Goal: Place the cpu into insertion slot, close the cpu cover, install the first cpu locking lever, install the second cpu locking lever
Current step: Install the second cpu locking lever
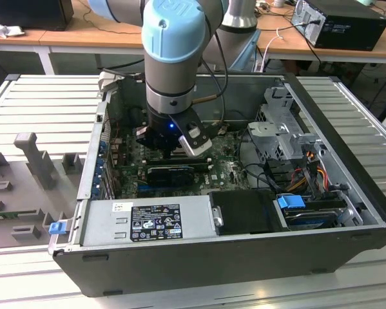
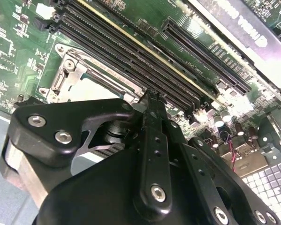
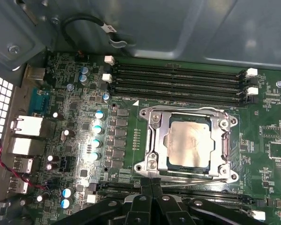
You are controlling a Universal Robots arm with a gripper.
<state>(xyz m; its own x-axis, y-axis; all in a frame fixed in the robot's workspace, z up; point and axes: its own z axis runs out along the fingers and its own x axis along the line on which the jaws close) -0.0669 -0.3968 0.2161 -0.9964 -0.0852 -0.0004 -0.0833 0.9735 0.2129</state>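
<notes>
In the first wrist view the cpu (image 3: 189, 143), a pale silver square, lies flat in the insertion slot (image 3: 164, 146). The cpu cover (image 3: 152, 140), a silver metal frame, is down around it. A thin locking lever (image 3: 196, 177) runs along the socket edge nearest my fingers. My gripper (image 3: 151, 187) is shut, its two black fingers pressed together with their tips at that edge. The second wrist view has the gripper (image 2: 152, 97) from behind, just beside the cover (image 2: 70, 77). In the exterior view the gripper (image 1: 173, 147) hangs low inside the computer case (image 1: 347, 129).
Long black memory slots (image 3: 178, 79) run past the socket's far side, and another slot row lies under my fingers. A black graphics card (image 1: 173, 172) sits towards the case front, beside the power supply (image 1: 147, 219). Drive cages and cables (image 1: 289, 135) occupy the exterior view's right.
</notes>
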